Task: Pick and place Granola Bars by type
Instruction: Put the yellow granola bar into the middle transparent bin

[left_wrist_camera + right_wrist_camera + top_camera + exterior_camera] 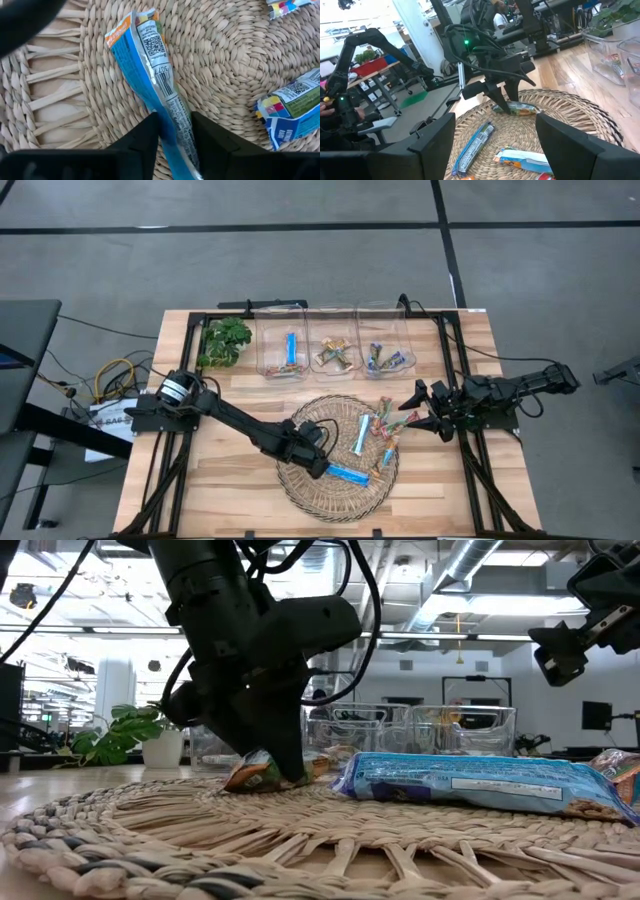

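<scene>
While the left gripper works low over the woven mat from above, three bins already hold some bars; several remain on the mat. At table level, its fingers pinch down on a bar. Its wrist shows that blue bar clamped between them. The right gripper hangs spread by the mat's edge.
</scene>
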Tool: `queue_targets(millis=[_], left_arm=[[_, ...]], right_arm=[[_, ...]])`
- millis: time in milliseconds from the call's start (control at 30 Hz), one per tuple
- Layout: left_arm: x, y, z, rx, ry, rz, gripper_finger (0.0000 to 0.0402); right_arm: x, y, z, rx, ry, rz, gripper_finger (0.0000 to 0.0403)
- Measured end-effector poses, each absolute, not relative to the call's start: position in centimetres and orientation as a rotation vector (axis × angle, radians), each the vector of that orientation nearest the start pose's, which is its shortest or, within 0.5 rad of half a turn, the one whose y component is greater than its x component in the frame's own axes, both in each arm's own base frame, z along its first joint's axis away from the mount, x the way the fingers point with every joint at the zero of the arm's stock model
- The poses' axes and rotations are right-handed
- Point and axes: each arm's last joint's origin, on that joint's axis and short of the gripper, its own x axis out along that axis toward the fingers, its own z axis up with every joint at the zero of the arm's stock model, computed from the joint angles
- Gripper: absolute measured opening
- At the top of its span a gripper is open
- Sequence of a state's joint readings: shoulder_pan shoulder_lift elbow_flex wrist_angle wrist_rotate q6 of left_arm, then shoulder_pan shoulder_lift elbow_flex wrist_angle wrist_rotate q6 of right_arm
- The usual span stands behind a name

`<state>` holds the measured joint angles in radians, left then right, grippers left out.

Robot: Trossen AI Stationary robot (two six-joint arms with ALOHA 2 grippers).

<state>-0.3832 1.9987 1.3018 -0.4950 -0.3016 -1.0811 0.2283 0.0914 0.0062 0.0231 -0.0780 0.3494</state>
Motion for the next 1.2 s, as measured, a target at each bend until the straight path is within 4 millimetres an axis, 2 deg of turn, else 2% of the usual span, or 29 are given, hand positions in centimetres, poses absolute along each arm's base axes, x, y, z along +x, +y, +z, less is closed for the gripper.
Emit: queue_targets(millis=[267, 500, 667, 933, 1200], left_arm=[[37.4, -14.1, 14.8, -0.507, 0.953, 0.413, 0.0059], [38.5, -14.0, 16.7, -0.349, 0.797, 0.305, 0.0056], [38.7, -13.1, 18.8, -0.195, 0.697, 0.326, 0.0055], [38.8, -9.5, 21.7, 0.001, 0.614, 0.458, 0.0055], [39.5, -3.8, 22.4, 0.109, 0.622, 0.61, 0.0055]], right_arm=[[10.0, 2.5, 16.1, 0.342, 0.115, 0.292, 0.0271], [10.0, 2.5, 16.1, 0.342, 0.115, 0.292, 0.0271], [10.0, 2.5, 16.1, 0.342, 0.113, 0.292, 0.0271], [10.0, 2.5, 16.1, 0.342, 0.115, 0.292, 0.0271], [10.0, 2.5, 16.1, 0.342, 0.115, 0.292, 0.0271]])
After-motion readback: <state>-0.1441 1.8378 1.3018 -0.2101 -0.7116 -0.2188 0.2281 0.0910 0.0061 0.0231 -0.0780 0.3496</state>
